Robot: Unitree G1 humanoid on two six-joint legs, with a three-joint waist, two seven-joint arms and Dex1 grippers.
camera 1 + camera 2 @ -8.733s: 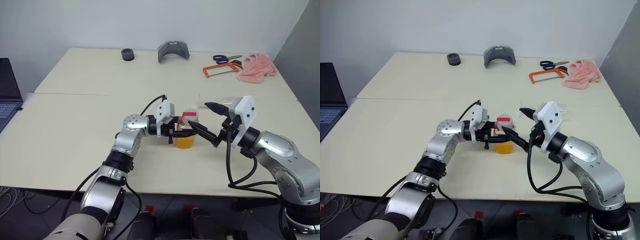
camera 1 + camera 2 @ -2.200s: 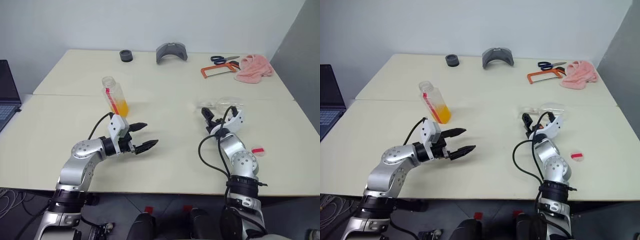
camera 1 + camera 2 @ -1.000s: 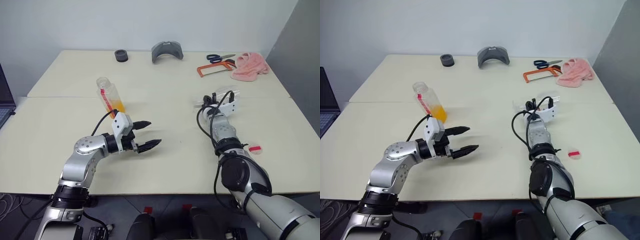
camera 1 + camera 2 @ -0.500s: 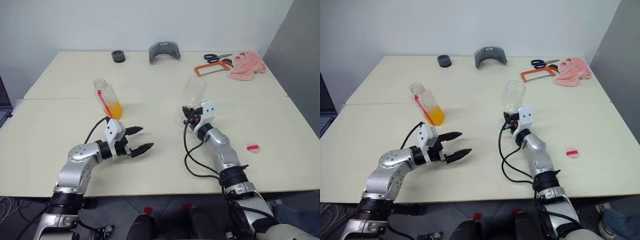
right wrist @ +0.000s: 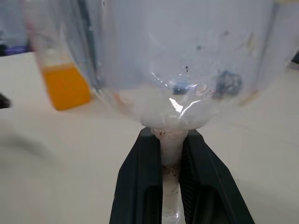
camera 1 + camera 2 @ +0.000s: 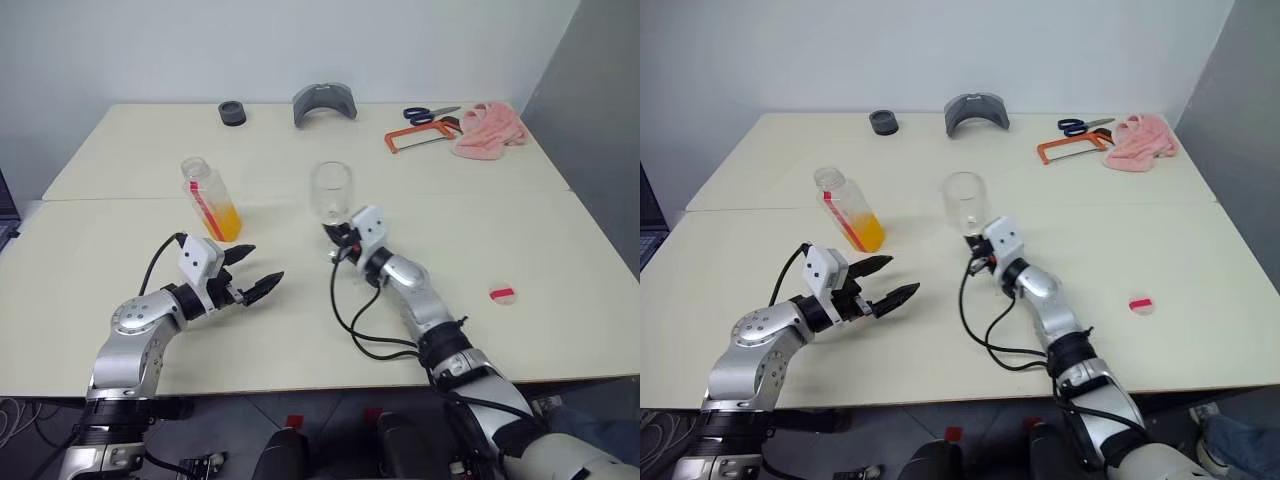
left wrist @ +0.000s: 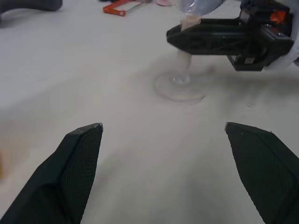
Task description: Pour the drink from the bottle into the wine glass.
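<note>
I have the right gripper (image 5: 170, 186) clamped on the stem of the wine glass (image 6: 331, 192), upright at mid-table, and the left gripper (image 6: 256, 275) spread wide and empty (bottle (image 6: 208, 199) uncapped, just beyond), so grasping the bottle comes next.

Uncapped bottle (image 6: 209, 199), upright wine glass (image 6: 331, 193)

On the table (image 6: 1160, 250), the right gripper (image 6: 978, 250) holds the upright wine glass (image 6: 963, 203), seemingly by its stem. The left gripper (image 6: 887, 280) gapes wide near the uncapped bottle (image 6: 846, 219) of orange drink (image 6: 868, 236).
</note>
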